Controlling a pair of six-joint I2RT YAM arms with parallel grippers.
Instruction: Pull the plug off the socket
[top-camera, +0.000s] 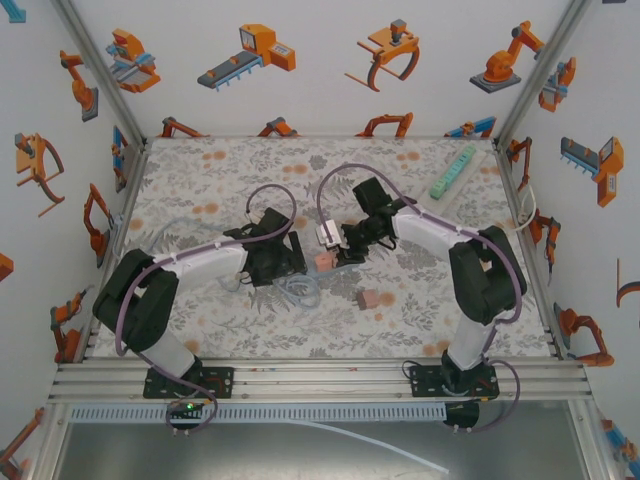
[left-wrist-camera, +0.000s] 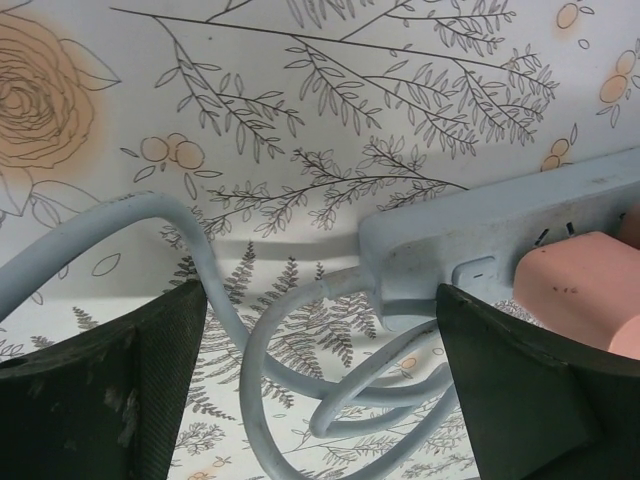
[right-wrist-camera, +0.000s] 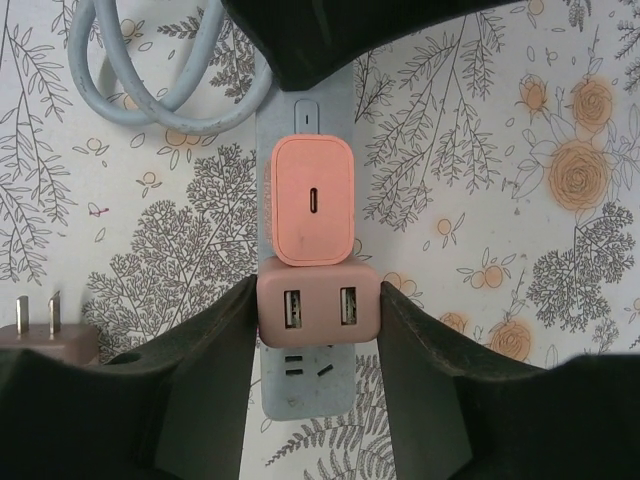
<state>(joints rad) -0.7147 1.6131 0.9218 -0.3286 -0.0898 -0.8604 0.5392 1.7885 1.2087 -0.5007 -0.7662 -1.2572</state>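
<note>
Right end effector (right-wrist-camera: 318, 300) is clamped on the flat sides of the pink two-port plug (right-wrist-camera: 320, 312) seated in the grey socket strip (right-wrist-camera: 308, 385) on the bench (right-wrist-camera: 480, 120), left end effector (left-wrist-camera: 320, 310) open astride the strip's cable end; plug looks light, rigid, slick plastic, probably tight, so it wants a straight pull.

From above, the power strip (top-camera: 326, 236) lies mostly under the left gripper (top-camera: 292, 262) and right gripper (top-camera: 340, 250), its sockets too small to count. At the right wrist a finger (right-wrist-camera: 330, 30) covers the strip's far end, the cable (right-wrist-camera: 150, 90) runs off the top, a loose plug (right-wrist-camera: 45, 335) is cut by the left edge, and the sides of the two-port plug (right-wrist-camera: 320, 310) are hidden. At the left wrist the pale charger (left-wrist-camera: 580, 290) runs off the right edge
</note>
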